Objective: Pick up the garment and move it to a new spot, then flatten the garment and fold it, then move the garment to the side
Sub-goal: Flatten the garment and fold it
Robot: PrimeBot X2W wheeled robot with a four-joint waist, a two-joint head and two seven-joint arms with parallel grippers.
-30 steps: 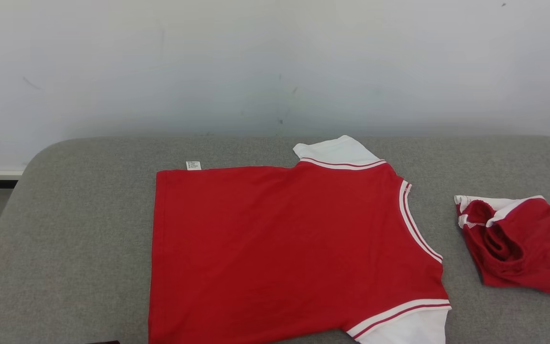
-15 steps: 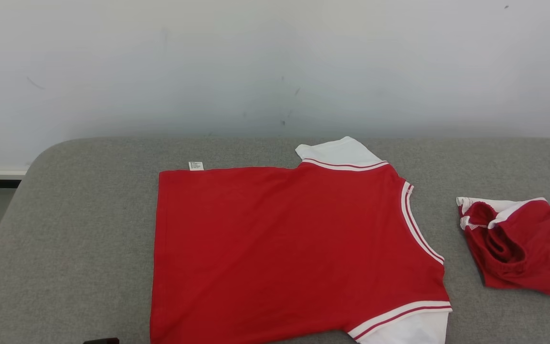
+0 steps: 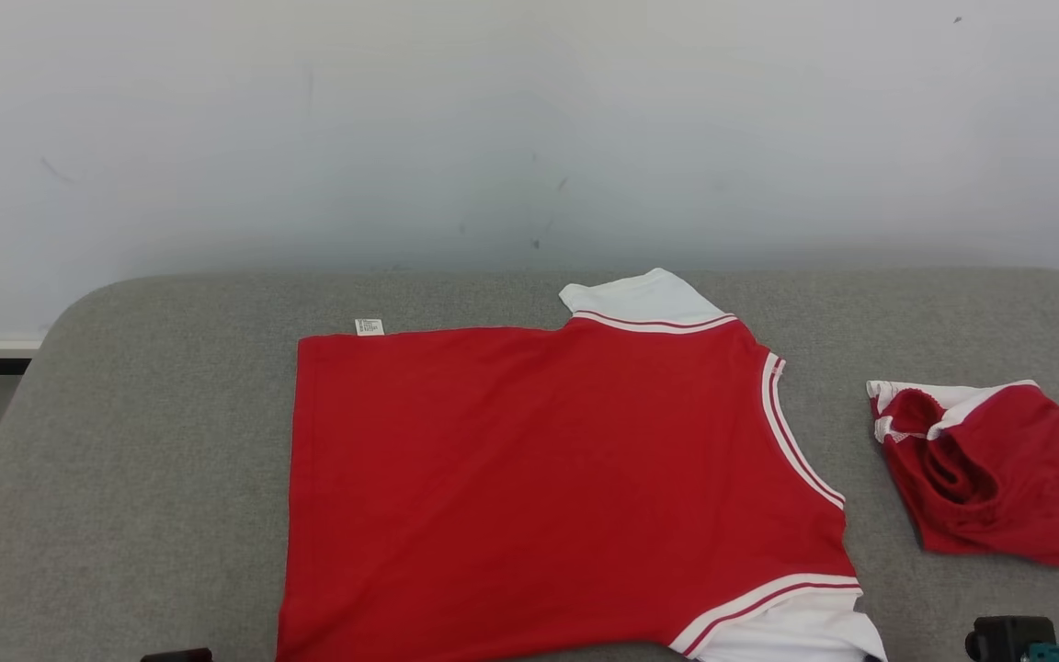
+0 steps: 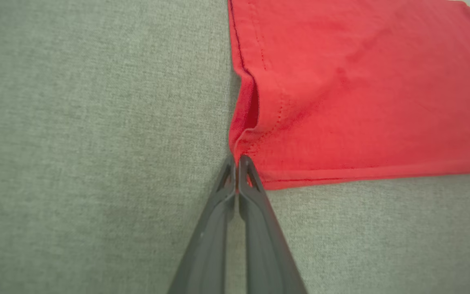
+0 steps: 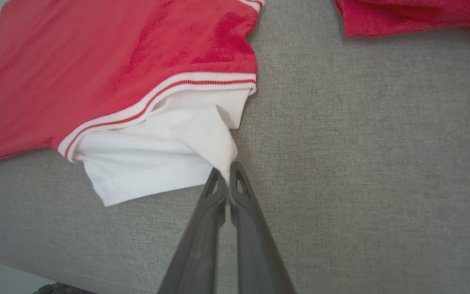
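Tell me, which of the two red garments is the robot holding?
The red shirt spread flat in the middle: the left gripper pinches its hem corner, the right gripper its white sleeve. The crumpled red garment lies apart at the right, untouched.

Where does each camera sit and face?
Head view: up high, facing down at the red shirt on the grey table; dark robot parts at the bottom edge.
Left wrist view: left arm, looking along the left hand, shut on the shirt's hem corner.
Right wrist view: right arm, looking along the right hand, shut on the white sleeve.
Shared: head and right wrist views show the crumpled garment.
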